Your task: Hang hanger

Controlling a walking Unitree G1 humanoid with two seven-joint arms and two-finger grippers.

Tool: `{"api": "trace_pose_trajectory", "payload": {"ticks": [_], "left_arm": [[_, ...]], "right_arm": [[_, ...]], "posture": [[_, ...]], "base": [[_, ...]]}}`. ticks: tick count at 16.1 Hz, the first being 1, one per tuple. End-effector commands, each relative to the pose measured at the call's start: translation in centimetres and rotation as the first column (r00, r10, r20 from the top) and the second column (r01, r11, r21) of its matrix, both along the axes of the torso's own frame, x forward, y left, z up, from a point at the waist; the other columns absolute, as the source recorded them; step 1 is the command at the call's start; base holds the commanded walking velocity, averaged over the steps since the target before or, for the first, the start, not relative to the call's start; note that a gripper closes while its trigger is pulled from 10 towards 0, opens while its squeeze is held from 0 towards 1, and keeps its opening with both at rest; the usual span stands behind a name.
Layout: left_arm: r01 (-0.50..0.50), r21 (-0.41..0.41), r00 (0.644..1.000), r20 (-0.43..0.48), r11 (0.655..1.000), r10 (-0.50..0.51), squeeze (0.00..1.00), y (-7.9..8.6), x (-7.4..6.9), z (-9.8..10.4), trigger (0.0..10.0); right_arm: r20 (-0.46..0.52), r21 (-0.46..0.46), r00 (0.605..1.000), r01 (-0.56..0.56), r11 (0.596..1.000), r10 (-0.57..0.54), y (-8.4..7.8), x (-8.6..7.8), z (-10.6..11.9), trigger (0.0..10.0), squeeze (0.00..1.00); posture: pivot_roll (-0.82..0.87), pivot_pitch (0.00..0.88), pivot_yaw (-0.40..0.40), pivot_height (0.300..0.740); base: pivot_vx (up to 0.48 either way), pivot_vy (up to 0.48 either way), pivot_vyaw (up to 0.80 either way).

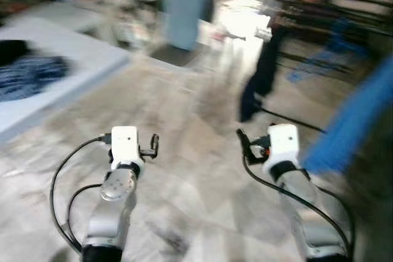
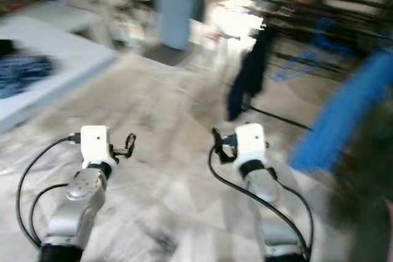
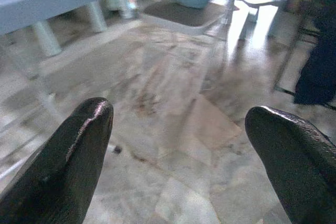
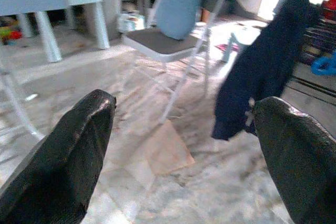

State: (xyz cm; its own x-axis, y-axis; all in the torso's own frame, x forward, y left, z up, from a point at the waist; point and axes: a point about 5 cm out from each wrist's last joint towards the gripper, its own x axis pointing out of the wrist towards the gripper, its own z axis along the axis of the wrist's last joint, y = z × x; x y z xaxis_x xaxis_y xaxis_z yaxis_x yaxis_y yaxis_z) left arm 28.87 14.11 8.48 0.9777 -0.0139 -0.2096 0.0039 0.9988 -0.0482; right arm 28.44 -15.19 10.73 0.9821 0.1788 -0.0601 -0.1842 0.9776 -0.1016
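Both grippers, left and right, spread empty above marble floor; dark garment ahead likely soft, light, best gripped at its hidden hanger.

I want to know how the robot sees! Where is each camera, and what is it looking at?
Left eye view: on the head, looking down at the floor, both arms, left gripper and right gripper.
Right eye view: beside it, same scene.
Left wrist view: on the left wrist, looking past two black fingers at the floor and chair.
Right wrist view: on the right wrist, past its fingers.
Both wrist views share the chair and the dark jacket.
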Motion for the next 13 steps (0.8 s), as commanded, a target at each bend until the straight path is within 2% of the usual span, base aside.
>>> {"api": "trace_pose_trajectory", "payload": {"ticks": [1, 7, 10, 13], "left_arm": [[-0.010, 0.010, 1.000, -0.009, 1.000, 0.010, 0.00, 0.4, -0.1, -0.2, 10.0], [-0.015, 0.028, 0.995, 0.094, 0.999, 0.012, 0.00, 0.5, -0.5, 0.7, 10.0], [-0.007, 0.100, 0.990, 0.139, 0.995, -0.007, 0.00, 0.7, -1.1, 1.1, 10.0], [-0.018, 0.119, 0.986, 0.169, 0.993, -0.002, 0.00, 0.9, -1.6, 1.5, 10.0]], "right_arm": [[0.021, 0.007, 1.000, -0.021, 1.000, 0.021, 0.4, 0.0, 0.5, 10.0, 0.00], [0.027, 0.023, 0.999, -0.033, 0.999, 0.032, 0.4, 0.0, 0.7, 10.0, 0.00], [0.033, 0.029, 0.999, -0.039, 0.999, 0.039, 0.6, 0.0, 0.7, 10.0, 0.00], [0.037, 0.032, 0.998, -0.050, 0.998, 0.049, 0.8, 0.0, 0.8, 10.0, 0.00]], "posture": [[-0.12, 0.000, 0.023, 0.740], [-0.12, 0.000, 0.024, 0.740], [-0.11, 0.000, 0.020, 0.740], [-0.11, 0.000, 0.019, 0.740]], "base": [[0.000, 0.000, 0.80], [0.000, 0.000, 0.80], [0.000, 0.000, 0.80], [0.000, 0.000, 0.80]]}}
